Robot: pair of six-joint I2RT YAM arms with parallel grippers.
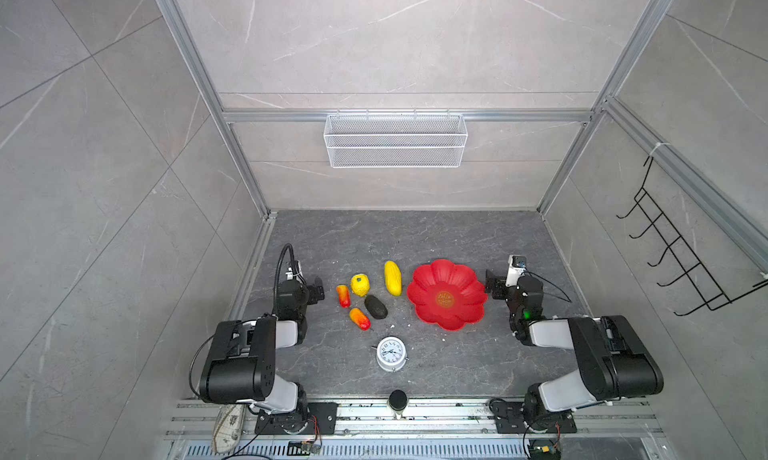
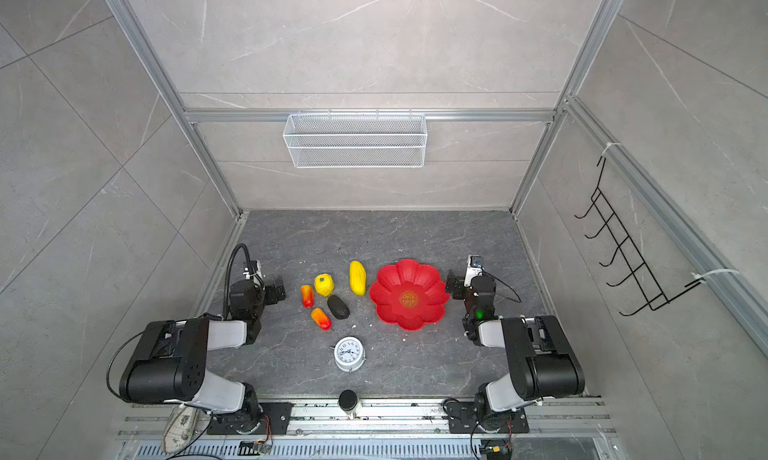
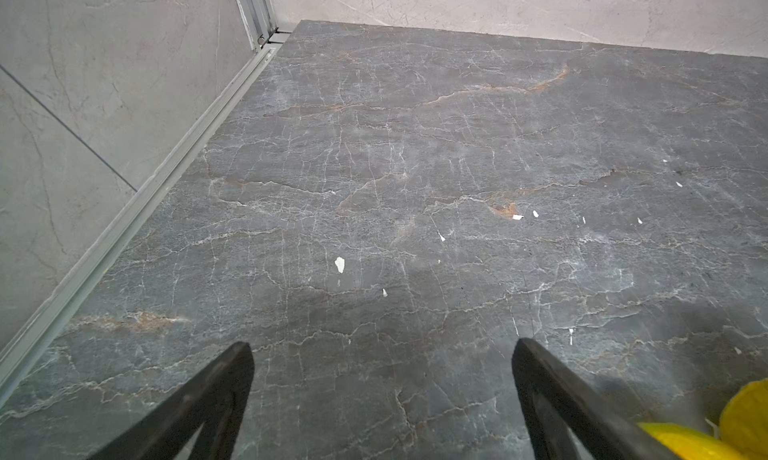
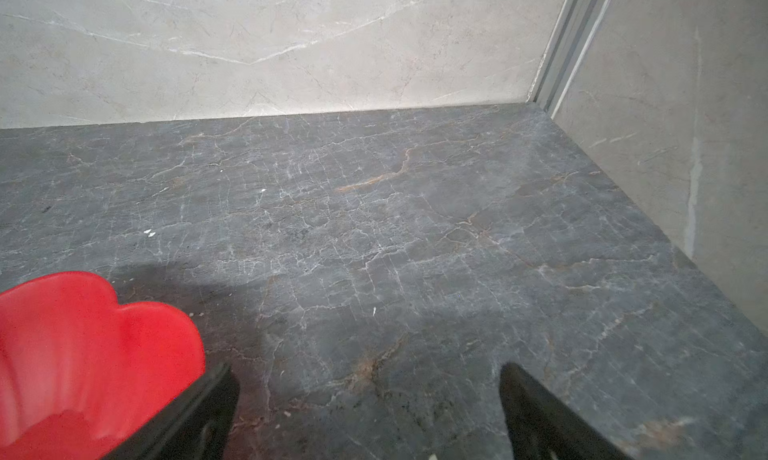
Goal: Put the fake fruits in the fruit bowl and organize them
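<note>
The left gripper (image 3: 380,345) stood spread wide and held nothing, near the fruits. The right gripper (image 4: 365,368) was likewise spread and empty, just beside the red bowl (image 1: 465,281). All five fruits lay on the table (image 1: 415,237) left of the bowl: the long yellow fruit (image 1: 392,278) nearest it, then the round yellow fruit (image 1: 360,284), the dark fruit (image 1: 375,306), an orange-red fruit (image 1: 343,296) and a second orange-red fruit (image 1: 360,318). A white clock (image 1: 391,353) sat nearer the arms' bases.

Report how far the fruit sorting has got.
Done: nothing; the fruit bowl is empty. In hand: nothing; the left gripper and right gripper stand open and empty. Remaining: all five. The long yellow fruit, round yellow fruit, two orange-red fruits and dark oval fruit lie on the table beside it.
</note>
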